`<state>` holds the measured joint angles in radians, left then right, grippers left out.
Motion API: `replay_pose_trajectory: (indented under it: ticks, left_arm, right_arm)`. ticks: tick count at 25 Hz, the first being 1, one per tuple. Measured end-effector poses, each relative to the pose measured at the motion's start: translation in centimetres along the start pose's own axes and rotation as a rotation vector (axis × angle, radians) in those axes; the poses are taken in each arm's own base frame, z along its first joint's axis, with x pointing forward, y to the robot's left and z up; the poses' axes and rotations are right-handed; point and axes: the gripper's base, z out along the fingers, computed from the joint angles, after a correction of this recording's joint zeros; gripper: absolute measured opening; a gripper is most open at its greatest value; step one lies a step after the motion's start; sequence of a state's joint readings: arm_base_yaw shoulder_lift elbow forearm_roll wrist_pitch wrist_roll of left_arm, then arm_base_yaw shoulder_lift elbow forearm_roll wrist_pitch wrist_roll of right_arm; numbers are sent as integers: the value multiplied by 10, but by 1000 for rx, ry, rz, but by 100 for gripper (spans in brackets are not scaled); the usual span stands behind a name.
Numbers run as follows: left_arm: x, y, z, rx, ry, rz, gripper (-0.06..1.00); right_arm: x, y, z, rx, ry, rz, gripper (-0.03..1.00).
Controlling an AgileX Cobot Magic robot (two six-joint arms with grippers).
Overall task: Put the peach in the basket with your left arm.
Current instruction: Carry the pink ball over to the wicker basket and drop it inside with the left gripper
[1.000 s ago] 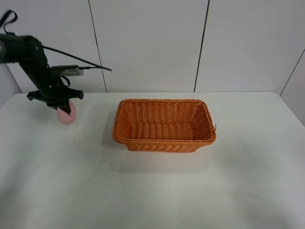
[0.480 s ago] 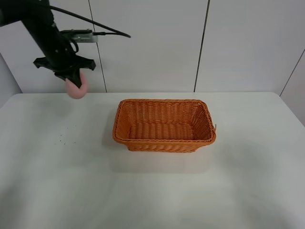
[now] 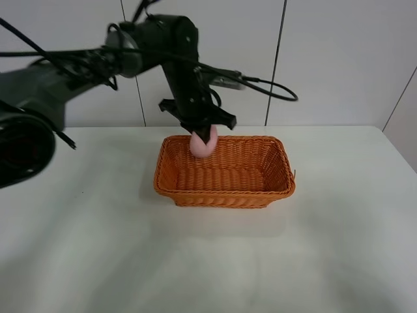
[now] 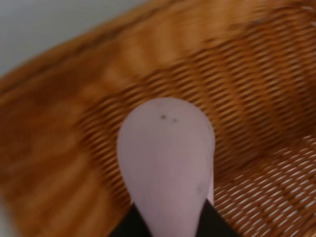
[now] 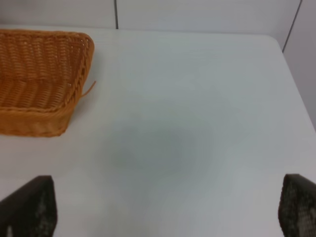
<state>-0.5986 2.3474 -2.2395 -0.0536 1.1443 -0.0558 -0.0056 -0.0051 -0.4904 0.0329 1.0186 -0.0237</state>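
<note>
Left wrist view: two dark fingers show only as tips at the frame edge, clamped on the narrow end of the peach. The peach sits between them and pokes out well past the tips, rounded end outward, with two tiny dark specks near that end. The rest of the left gripper is cut off here. Beyond the peach is the basket: its inner wall and a strip of floor, weave badly motion-blurred on one side and sharper on the other. A sliver of white table shows past the rim.

Exterior high view: the left gripper points down and hangs over the back left part of the basket. The peach is pinched under it, level with the back rim in the picture. It looks clear of the basket floor, but I cannot tell by how much. The finger contact is hidden by the claw body. The left arm reaches in from the left, its near part large and out of focus, with a black cable looping off it.

Right wrist view: the right gripper has its fingertips spread wide at the two frame corners, with nothing between them but bare table. One end of the basket lies far ahead of the tips, off to one side.

Farthest is the white panelled wall.
</note>
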Motion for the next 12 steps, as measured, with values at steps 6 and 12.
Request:
replay_pose_trajectory:
  ticks: [6, 12]
  left_arm:
    - [-1, -11, 62, 5, 46, 24, 9]
    - [0, -8, 65, 2, 59, 21, 62]
  right_arm:
    - [0, 0, 0, 0, 0, 0, 69]
    - [0, 0, 0, 0, 0, 0, 69]
